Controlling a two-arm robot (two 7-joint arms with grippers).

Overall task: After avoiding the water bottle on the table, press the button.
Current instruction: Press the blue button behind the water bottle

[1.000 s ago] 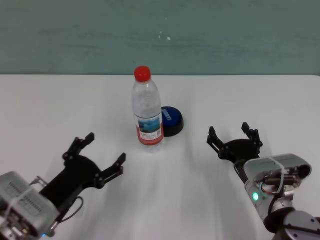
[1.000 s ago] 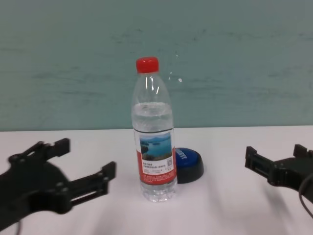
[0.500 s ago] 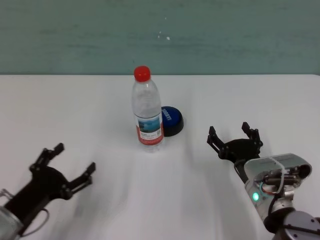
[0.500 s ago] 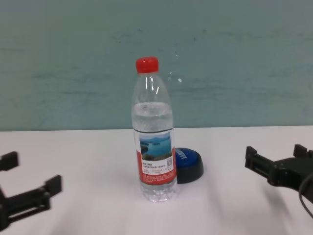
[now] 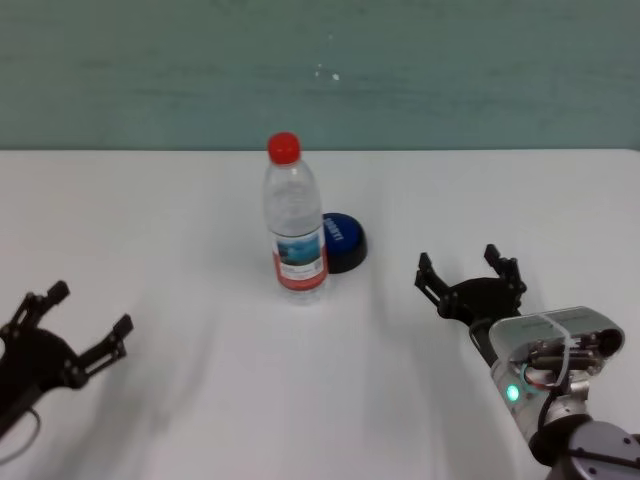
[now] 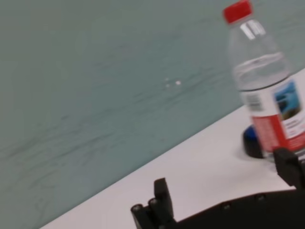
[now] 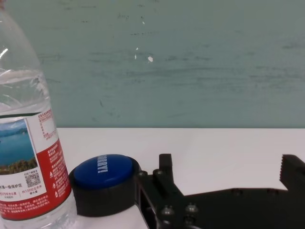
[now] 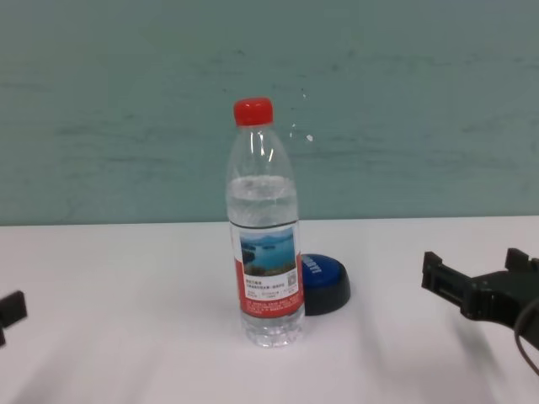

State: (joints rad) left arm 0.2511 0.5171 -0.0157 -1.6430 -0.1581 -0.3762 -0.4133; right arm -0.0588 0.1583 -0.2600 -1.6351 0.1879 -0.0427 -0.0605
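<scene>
Right pincer [image 5: 470, 280]: wide open, holding nothing, low over the bench [image 5: 330, 400] to the right of the button and well apart from it.
Left pincer [image 5: 68, 325]: also spread open and empty, far out at the left edge, away from both things.
Button [image 5: 340, 240]: blue dome on a black base, just behind and to the right of the bottle, nearly touching it; from the right wrist its top shows unobstructed.
Bottle [image 5: 295, 220]: upright, red cap on, partly hiding the button's left side from the front.
Step in hand: seemingly the approach, with the right pincer better placed, since its line to the button passes the bottle on the open side.
Risk 1: a sweep drifting left could clip the bottle's label or shoulder; tall and narrow, it would likely topple.
Risk 2: a press landing on the dome's left rim could crowd the bottle with 1 finger.
Risk 3: an off-centre push might skid the button on the smooth bench.
</scene>
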